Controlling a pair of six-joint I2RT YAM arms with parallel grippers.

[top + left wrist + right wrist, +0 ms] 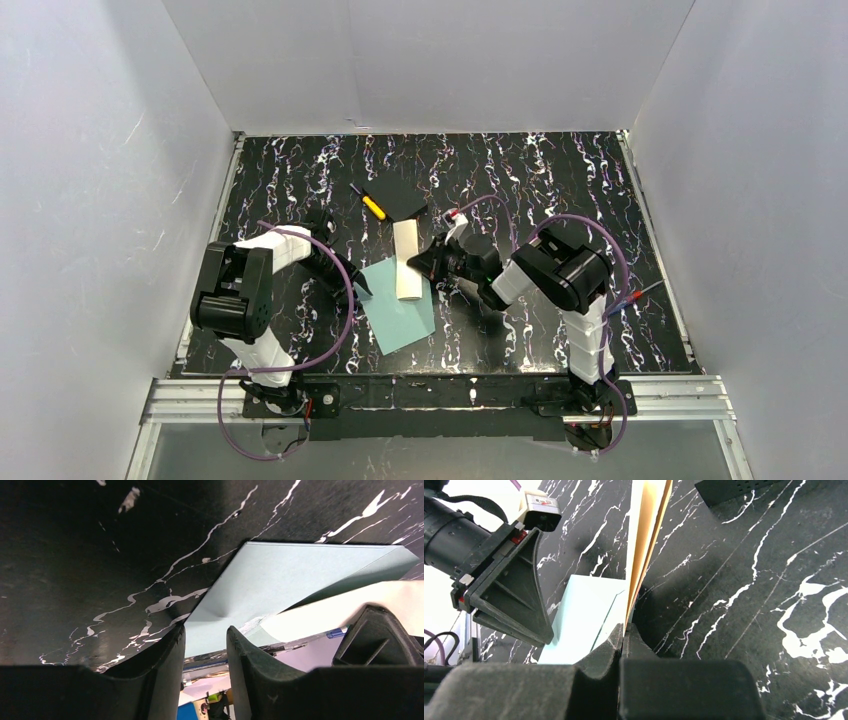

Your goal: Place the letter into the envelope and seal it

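Observation:
The pale teal envelope (400, 308) lies flat on the dark marbled table, near the front middle. The tan letter (408, 265) is held roughly flat over the envelope's far part, and my right gripper (428, 262) is shut on it. In the right wrist view the letter (646, 540) runs straight out of the pinched fingertips of my right gripper (624, 630), beside the envelope (584, 615). My left gripper (358, 283) is at the envelope's left edge. In the left wrist view its jaws (205, 641) stand apart astride the edge of the envelope (280, 575), with the letter (340, 610) behind.
A flat black square pad (405, 198) and a yellow-handled tool (372, 205) lie further back on the table. White walls close in the table on the left, right and far sides. A metal rail (440, 392) runs along the near edge.

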